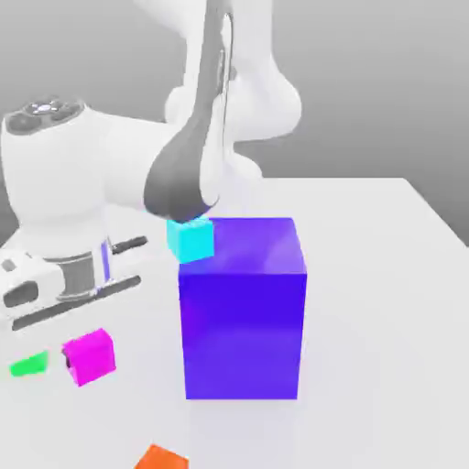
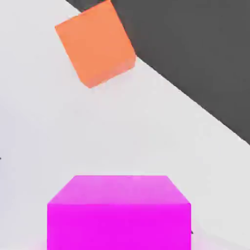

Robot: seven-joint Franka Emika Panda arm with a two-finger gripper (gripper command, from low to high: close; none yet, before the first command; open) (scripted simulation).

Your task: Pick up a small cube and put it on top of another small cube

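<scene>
**Pink cube beside green, big block to the right**

Exterior view, left to right: green cube and pink cube close together on the white worktop, pink one turned askew. Orange cube near the front edge. Cyan cube on top of the tall blue block. End effector above the pink cube; finger state unclear.

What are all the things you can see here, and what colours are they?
magenta cube: one, bright pink, on the table toward the exterior view's left, beside the green cube
green cube: one, bright green, on the table at the exterior view's left edge
cyan cube: one, light blue-green, on the top corner of the big block
orange cube: one, orange, near the table's edge
big block: one, blue-purple, upright in the middle of the table
table: one, white, under everything
robot arm: one, white with a dark grey part, over the exterior view's left half
</scene>
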